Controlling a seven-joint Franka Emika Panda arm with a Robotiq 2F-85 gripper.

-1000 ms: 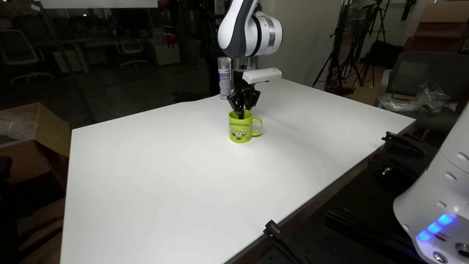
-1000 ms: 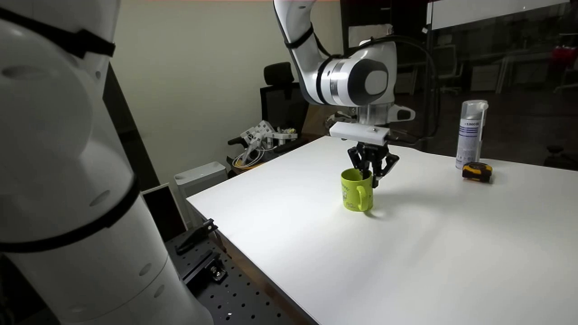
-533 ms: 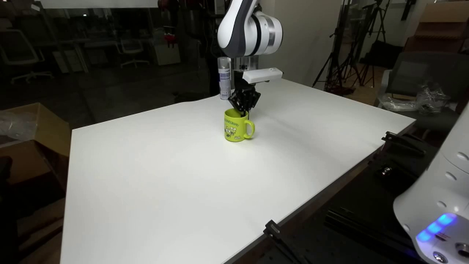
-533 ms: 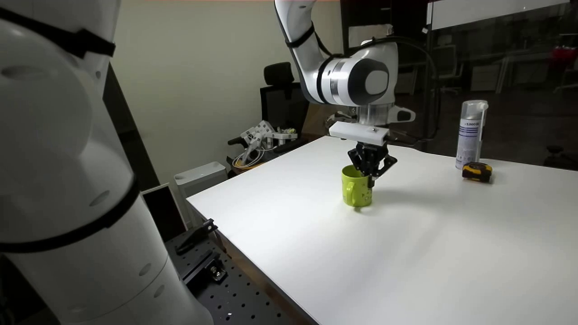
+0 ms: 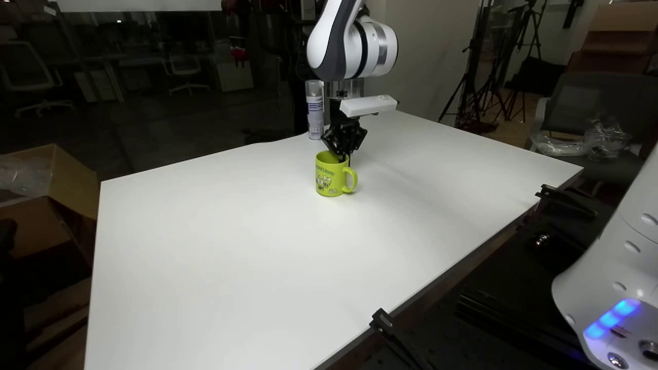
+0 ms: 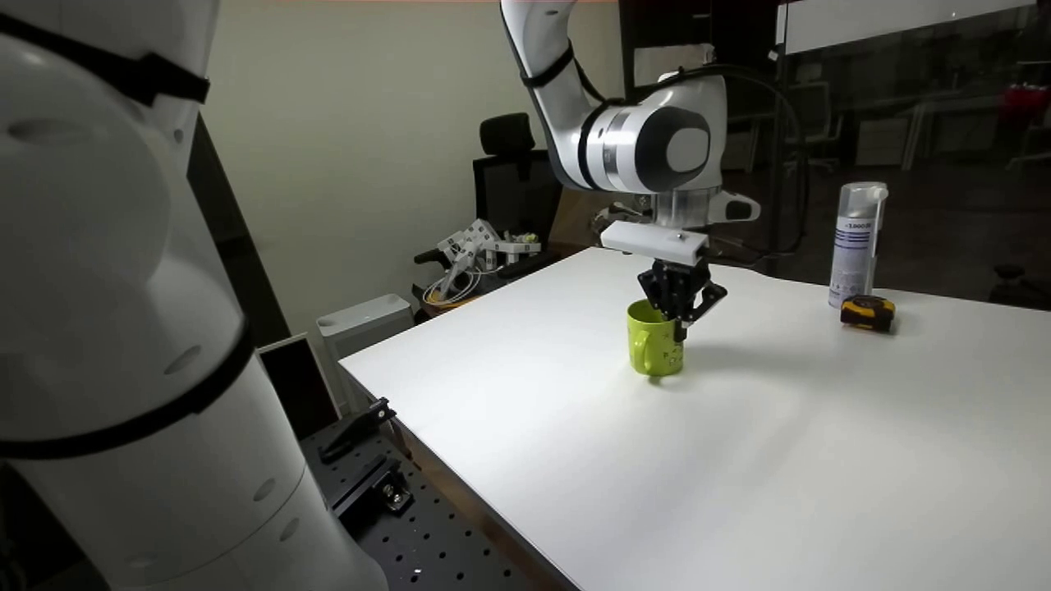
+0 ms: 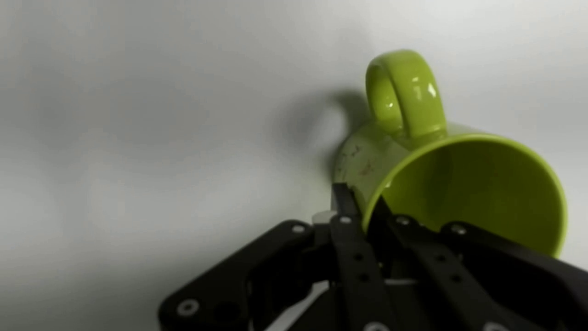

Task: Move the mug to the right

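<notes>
The lime-green mug stands upright on the white table in both exterior views [image 5: 328, 177] [image 6: 654, 349]. In the wrist view the mug [image 7: 477, 179] shows its open top, with its handle toward the top of the picture. My gripper [image 7: 363, 202] is shut on the mug's rim, one finger [image 7: 342, 197] outside the wall and the other inside the mug. The gripper also shows above the mug in both exterior views [image 5: 345, 158] [image 6: 675, 322]. The inner fingertip is partly hidden by the mug wall. The base touches the table.
A clear-capped spray can [image 5: 315, 117] stands near the table's far edge, also in an exterior view [image 6: 854, 246]. A black-and-yellow tape measure [image 6: 868, 313] lies beside it. Black clamps [image 5: 383, 319] sit on the table's edge by the robot base [image 5: 606, 288].
The gripper has closed on the mug's rim. The mug has turned, its handle swinging round, and shifted slightly. In the last half second gripper and mug have moved a little together.
</notes>
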